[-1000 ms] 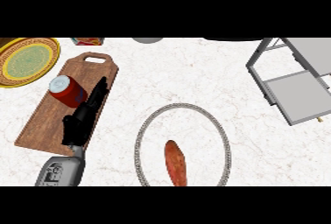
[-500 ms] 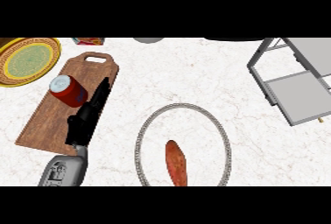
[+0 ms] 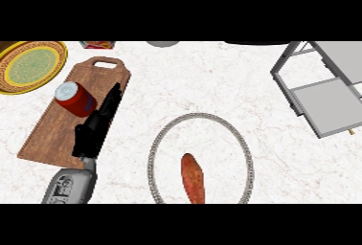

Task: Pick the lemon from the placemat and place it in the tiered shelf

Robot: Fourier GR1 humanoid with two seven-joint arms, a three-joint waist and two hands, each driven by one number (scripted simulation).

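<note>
Since half a second ago the left hand (image 3: 96, 125) has only crept slightly up the board (image 3: 50, 131) left of the placemat (image 3: 157, 143); the orange-red thing (image 3: 192, 177) has not moved. It lies inside the placemat, in its lower middle (long and tapered, hardly lemon-shaped). Its long axis runs nearly up-down in the view, with the upper end leaning slightly left. The hand's fingers are straight and hold nothing, just right of a red can (image 3: 74, 98). The shelf (image 3: 322, 91) stands up-right of the placemat.
</note>
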